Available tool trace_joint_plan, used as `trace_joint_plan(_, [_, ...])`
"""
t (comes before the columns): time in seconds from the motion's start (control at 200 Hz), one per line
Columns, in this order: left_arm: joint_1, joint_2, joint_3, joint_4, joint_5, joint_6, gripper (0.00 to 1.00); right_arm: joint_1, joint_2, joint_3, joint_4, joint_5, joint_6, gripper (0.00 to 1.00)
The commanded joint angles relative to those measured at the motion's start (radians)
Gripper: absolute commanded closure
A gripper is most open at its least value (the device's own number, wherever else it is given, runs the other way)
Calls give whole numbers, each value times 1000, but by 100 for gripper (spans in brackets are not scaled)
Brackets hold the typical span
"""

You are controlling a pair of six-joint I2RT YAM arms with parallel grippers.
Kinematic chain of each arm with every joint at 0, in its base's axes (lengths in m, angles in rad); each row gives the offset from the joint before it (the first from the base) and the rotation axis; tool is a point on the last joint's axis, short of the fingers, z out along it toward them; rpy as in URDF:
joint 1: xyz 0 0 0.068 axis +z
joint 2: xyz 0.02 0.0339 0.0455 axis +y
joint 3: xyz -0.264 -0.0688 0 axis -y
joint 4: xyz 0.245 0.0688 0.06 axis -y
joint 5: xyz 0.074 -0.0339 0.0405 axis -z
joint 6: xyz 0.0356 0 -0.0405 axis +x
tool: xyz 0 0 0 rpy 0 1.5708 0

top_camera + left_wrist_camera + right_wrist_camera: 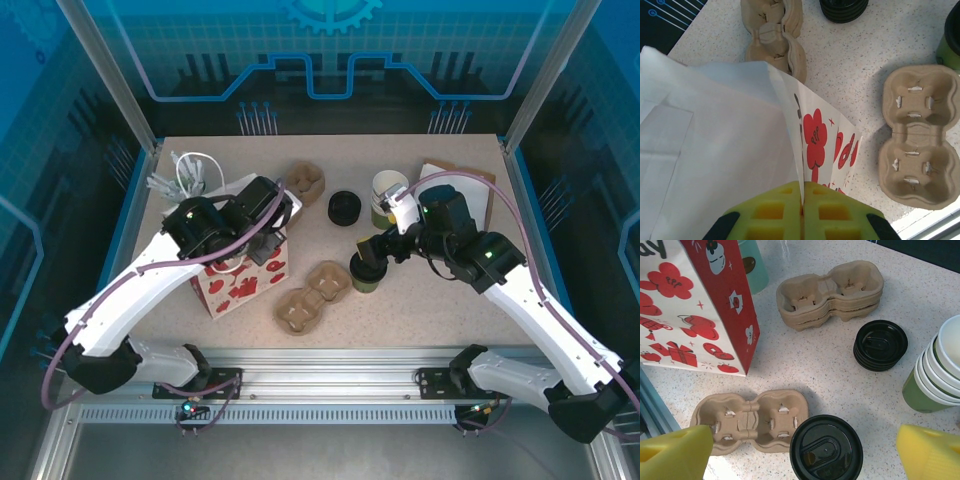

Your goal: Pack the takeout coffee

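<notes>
One small green paper cup with a round black plastic lid (pixel 364 272) (pixel 826 447) stands upright right of centre on the table, touching the brown pulp two-cup carrier (pixel 750 420) on its left. Right gripper (pixel 801 456) straddles it from above, pads spread wide and clear of the lid (plainly the nearer arm). Farther left, the left gripper (pixel 802 210) is pressed together on the rim of the red-and-white paper bag (pixel 825 145).

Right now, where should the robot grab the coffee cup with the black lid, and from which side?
Probably grip the takeout coffee on its green wall just under the black lid, coming down from above. It stands upright and round, so the right gripper's open jaws can squeeze opposite sides. Mind the cardboard cup carrier close beside it.
</notes>
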State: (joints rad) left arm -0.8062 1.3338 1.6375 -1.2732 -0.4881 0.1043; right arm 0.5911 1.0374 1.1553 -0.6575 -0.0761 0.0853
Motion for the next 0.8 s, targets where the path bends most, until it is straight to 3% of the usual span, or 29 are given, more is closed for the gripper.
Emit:
trace_joint_plan(0.0, [5, 17, -40, 92, -28, -7, 100, 16, -3, -5, -16, -8, -4, 4])
trace_joint_plan(0.365, [5, 95, -96, 260, 49, -42, 100, 16, -16, -17, -21, -2, -1, 4])
trace_joint_plan(0.795, [5, 208, -72, 482, 37, 4, 100, 17, -29, -20, -37, 27, -5, 4])
